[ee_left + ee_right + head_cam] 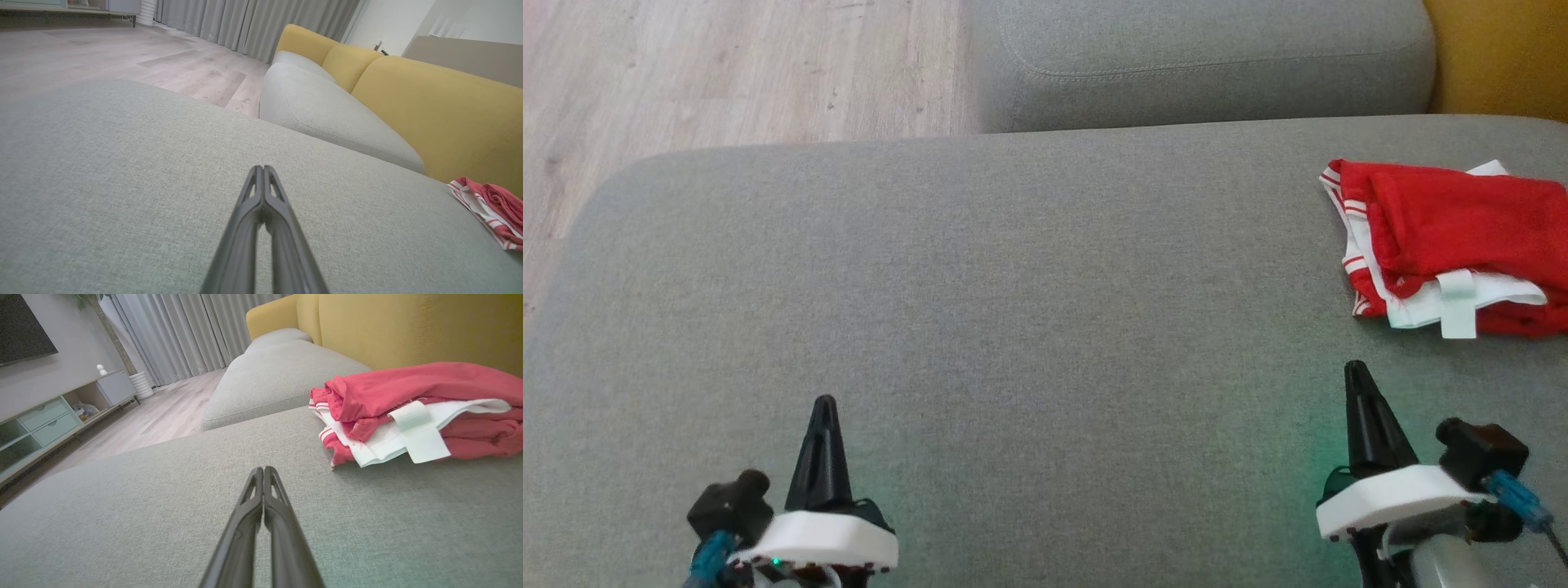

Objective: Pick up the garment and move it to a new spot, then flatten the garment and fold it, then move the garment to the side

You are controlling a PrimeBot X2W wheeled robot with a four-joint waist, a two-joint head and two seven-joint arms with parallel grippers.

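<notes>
A red garment (pixel 1454 245) with white trim lies folded in a loose bundle at the right edge of the grey couch cushion (pixel 1013 310). In the right wrist view the garment (pixel 416 408) sits ahead and to the right of the fingers; in the left wrist view the garment (pixel 494 210) is at the far right. My right gripper (pixel 1354 371) hovers shut a short way in front of the garment, holding nothing. My left gripper (pixel 825 404) is shut and empty at the lower left, far from the cloth. Both wrist views show the fingertips pressed together: left gripper (pixel 261 168), right gripper (pixel 263 469).
A second grey cushion (pixel 1201 61) lies beyond the work cushion, with a yellow backrest (pixel 408 326) along the right. Wooden floor (pixel 727 73) runs off the left and far side. A TV cabinet (pixel 53 420) and curtains (pixel 175 335) stand across the room.
</notes>
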